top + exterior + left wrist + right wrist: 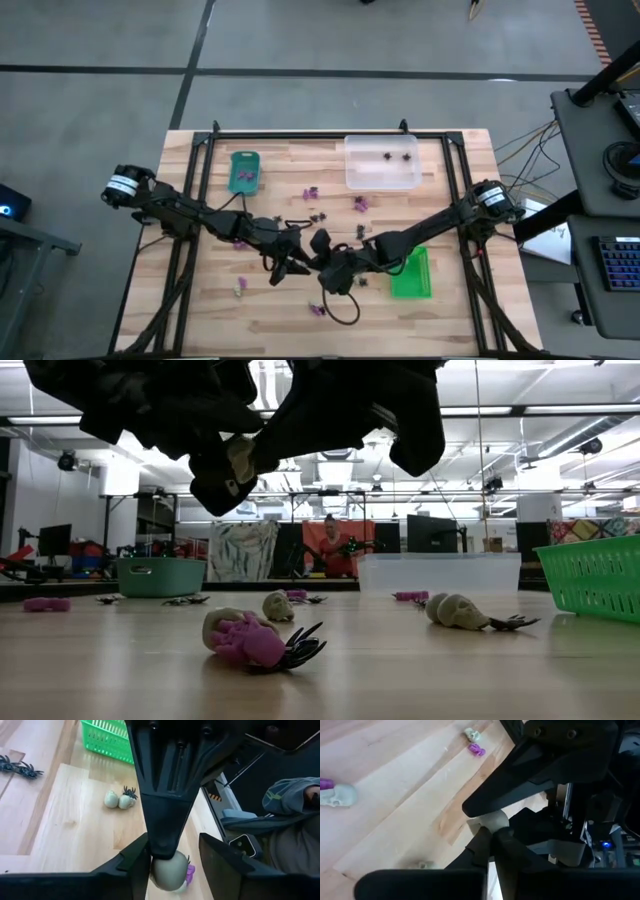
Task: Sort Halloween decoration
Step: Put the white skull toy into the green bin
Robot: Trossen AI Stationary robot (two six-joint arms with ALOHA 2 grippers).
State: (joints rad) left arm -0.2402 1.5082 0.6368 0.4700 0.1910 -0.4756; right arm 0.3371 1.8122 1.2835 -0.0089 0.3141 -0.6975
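Cream skull (167, 870), light and hard (likely slick): right tool's closed tips touch its crown between the left tool's (175, 857) spread fingers.

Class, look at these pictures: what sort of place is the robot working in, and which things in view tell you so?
Probably a robotics lab or workshop. A wooden table stands on a bare grey floor, a desk with a keyboard sits beside it, and beyond the table show monitors and a person.

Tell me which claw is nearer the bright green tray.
Right. The right claw sits just beside the bright green tray, toward the table's middle; the left claw is farther off, beyond the right one.
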